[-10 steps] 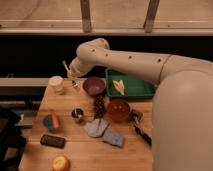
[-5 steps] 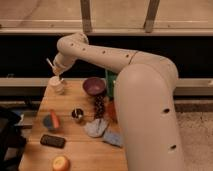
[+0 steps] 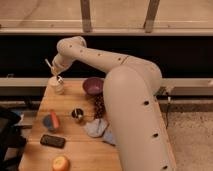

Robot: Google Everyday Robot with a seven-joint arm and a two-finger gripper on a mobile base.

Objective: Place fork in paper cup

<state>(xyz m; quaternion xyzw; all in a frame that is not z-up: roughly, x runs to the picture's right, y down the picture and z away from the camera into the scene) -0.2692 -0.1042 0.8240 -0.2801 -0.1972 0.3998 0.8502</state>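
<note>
An orange (image 3: 60, 163) and a dark phone-like slab (image 3: 53, 141) are sitting at the near end of the wooden table (image 3: 75, 150), well short of the gripper (image 3: 56, 76), while a small metal cup (image 3: 77, 114) and crumpled grey cloths (image 3: 96, 127) are lying closer in, with a purple bowl (image 3: 93, 85) off to the gripper's side. At the far corner, the gripper is hanging directly over the paper cup (image 3: 57, 86), jaws closed; a pale sliver rising behind it is likely the fork (image 3: 48, 63), apparently pinched in the jaws, tip pointing down toward the cup's mouth. The placing step looks to be under way; next the fork needs lowering into the cup and releasing. The big white arm (image 3: 130, 105) is blocking the table's right half, and the grip itself is hard to make out.
</note>
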